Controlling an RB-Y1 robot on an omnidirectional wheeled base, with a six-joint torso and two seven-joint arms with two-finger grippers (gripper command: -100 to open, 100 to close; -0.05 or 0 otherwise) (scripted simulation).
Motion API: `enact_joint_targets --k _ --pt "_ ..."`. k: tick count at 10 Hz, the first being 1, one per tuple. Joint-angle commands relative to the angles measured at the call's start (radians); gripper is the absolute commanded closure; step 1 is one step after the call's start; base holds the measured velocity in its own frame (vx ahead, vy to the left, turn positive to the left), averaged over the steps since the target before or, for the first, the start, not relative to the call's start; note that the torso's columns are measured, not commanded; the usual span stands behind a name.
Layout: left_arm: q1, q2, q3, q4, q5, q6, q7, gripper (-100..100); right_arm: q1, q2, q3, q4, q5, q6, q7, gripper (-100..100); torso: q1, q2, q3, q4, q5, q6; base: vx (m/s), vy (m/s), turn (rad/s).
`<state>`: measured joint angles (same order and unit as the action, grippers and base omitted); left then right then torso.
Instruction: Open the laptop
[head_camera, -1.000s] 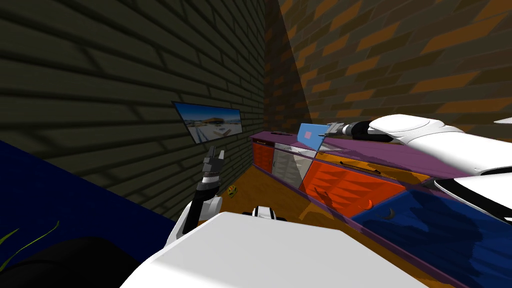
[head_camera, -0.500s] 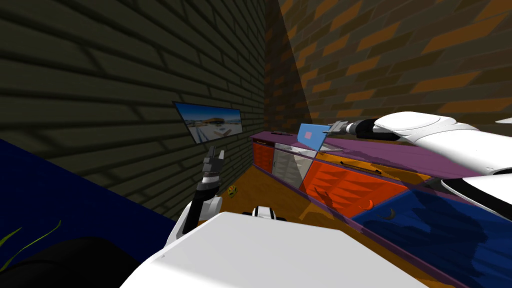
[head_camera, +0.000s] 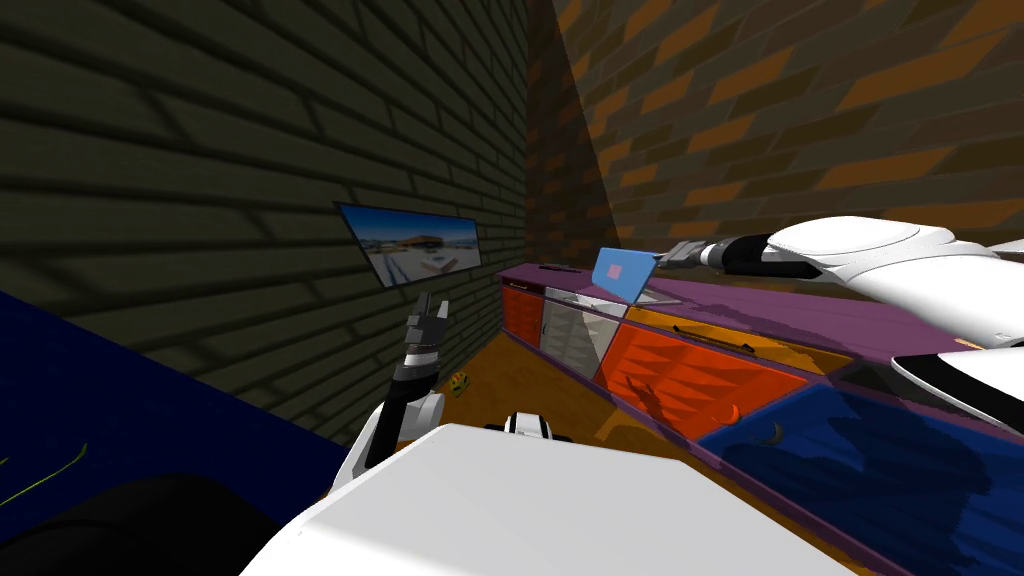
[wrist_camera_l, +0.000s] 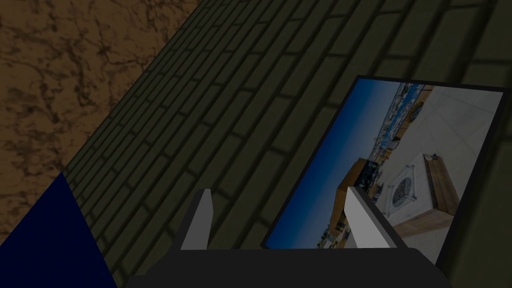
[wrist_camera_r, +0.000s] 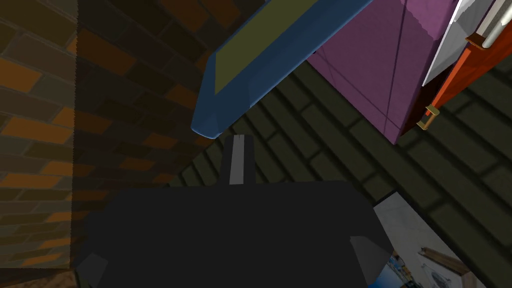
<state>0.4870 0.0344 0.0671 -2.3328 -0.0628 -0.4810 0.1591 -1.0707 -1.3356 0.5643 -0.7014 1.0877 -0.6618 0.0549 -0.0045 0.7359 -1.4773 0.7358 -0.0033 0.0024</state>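
- Blue laptop (head_camera: 622, 272), lid part raised, on purple bench (head_camera: 760, 310), frame centre.
- Right end effector (head_camera: 667, 255) clenched, tips beside lid's edge.
- Left end effector (head_camera: 431, 302) released, lower centre.

laptop (head_camera: 622, 273) 1 | wall picture (head_camera: 410, 243) 1 | left claw (head_camera: 430, 302) 1 | right claw (head_camera: 670, 254) 1

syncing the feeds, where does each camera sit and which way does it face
head view: on the head, looking down along the purple counter at the laptop; left claw raised, right claw at its lid.
left wrist view: on the left hand, facing the framed picture past its open fingers.
right wrist view: on the right hand, facing the laptop's blue lid; its shut fingers lie beside the lid's corner.
shared: laptop in head and right wrist; picture in head and left wrist.
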Motion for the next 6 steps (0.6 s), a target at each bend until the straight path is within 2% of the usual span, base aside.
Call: enact_joint_targets --k 1,3,4,5,6 --pt "0.0 0.0 0.0 0.0 0.0 0.0 0.0 0 -0.004 -0.004 -0.006 0.029 -0.031 -0.043 -0.063 100 -0.001 -0.001 0.0 0.0 -0.001 0.0 0.043 -0.09 0.0" --pt "0.0 0.0 0.0 0.0 0.0 0.0 0.0 0 -0.008 -0.009 -0.012 0.046 -0.056 -0.075 -0.11 100 -0.003 -0.002 -0.001 -0.001 -0.002 0.0 0.039 -0.08 -0.004" --pt "0.0 0.0 0.0 0.0 0.0 0.0 0.0 0 -0.013 -0.003 -0.013 0.044 -0.049 -0.064 -0.088 100 -0.003 -0.002 -0.001 -0.001 -0.002 0.0 0.015 -0.036 0.005" --pt "0.0 0.0 0.0 0.0 0.0 0.0 0.0 0 -0.015 0.001 -0.009 0.023 -0.03 -0.046 -0.053 -100 0.0 -0.001 -0.001 -0.001 0.0 -0.001 -0.014 -0.062 0.052" --pt "0.0 0.0 0.0 0.0 0.0 0.0 0.0 0 -0.015 0.003 -0.007 0.015 -0.023 -0.037 -0.039 -100 0.001 0.001 0.001 0.001 0.002 -0.002 -0.03 -0.085 0.064"
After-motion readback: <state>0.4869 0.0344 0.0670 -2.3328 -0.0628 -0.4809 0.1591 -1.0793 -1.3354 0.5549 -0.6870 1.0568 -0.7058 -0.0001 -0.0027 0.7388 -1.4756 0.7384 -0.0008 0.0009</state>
